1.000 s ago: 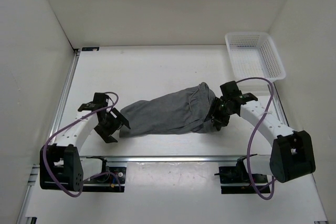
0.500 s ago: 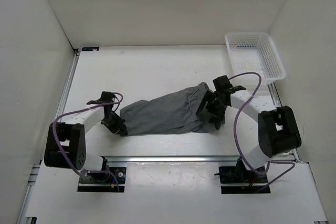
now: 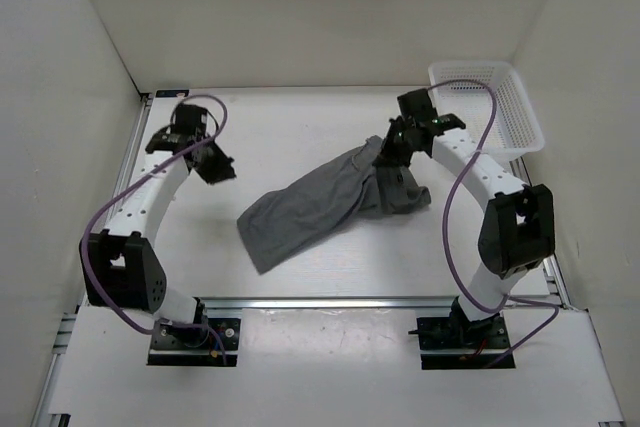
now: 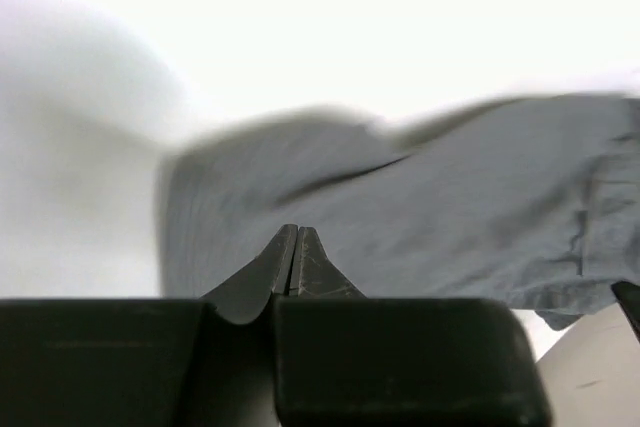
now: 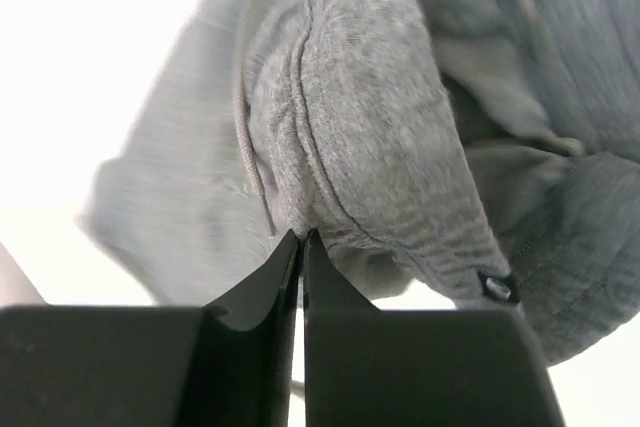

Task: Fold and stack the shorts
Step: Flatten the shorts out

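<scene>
left claw [image 4: 294, 252]: bottom centre, fingertips pressed together, nothing between them.
shorts [image 4: 450, 197]: grey fabric, blurred, spread beyond the claw tips from centre to right edge; stitched seam at right.
table [image 4: 590, 377]: pale patch, lower right.

My work surface is a flat white table [image 3: 300, 127] with an aluminium rail [image 3: 330, 301] along its near edge. Two items rest on it. The grey shorts [image 3: 310, 207] lie diagonally across the middle, from near left to far right, bunched at the far-right end. A white mesh basket [image 3: 480, 112] stands in the far right corner, apart from the shorts.
</scene>
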`<action>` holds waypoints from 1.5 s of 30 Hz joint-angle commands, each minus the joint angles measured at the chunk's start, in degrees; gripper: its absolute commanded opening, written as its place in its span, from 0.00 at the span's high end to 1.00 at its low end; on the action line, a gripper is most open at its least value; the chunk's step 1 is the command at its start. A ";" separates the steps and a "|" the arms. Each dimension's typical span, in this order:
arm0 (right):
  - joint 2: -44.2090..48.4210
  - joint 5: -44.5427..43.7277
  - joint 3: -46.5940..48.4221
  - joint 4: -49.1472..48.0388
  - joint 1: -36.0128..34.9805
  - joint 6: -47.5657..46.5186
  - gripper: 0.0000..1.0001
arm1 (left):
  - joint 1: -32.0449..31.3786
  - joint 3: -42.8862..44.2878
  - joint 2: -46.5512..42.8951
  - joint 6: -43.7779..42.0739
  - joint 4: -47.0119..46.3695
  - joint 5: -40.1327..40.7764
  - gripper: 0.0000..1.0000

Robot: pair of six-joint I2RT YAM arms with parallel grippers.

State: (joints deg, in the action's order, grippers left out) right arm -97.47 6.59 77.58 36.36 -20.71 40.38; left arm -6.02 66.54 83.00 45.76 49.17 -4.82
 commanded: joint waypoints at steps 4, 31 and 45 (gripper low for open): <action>0.44 -2.63 7.78 4.07 0.06 -3.73 1.00 | 0.57 13.44 -0.38 -5.15 7.43 2.80 0.90; 6.42 -4.39 -8.41 1.08 0.58 -3.55 1.00 | -17.88 -22.60 3.73 4.07 -6.72 -3.09 0.28; -4.97 -4.30 11.23 6.86 4.00 -9.09 1.00 | -7.61 23.87 11.29 -7.77 10.14 5.87 0.90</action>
State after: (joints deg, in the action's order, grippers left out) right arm -98.39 2.52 78.35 41.32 -18.39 34.81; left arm -17.89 72.84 94.13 43.20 54.48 -4.25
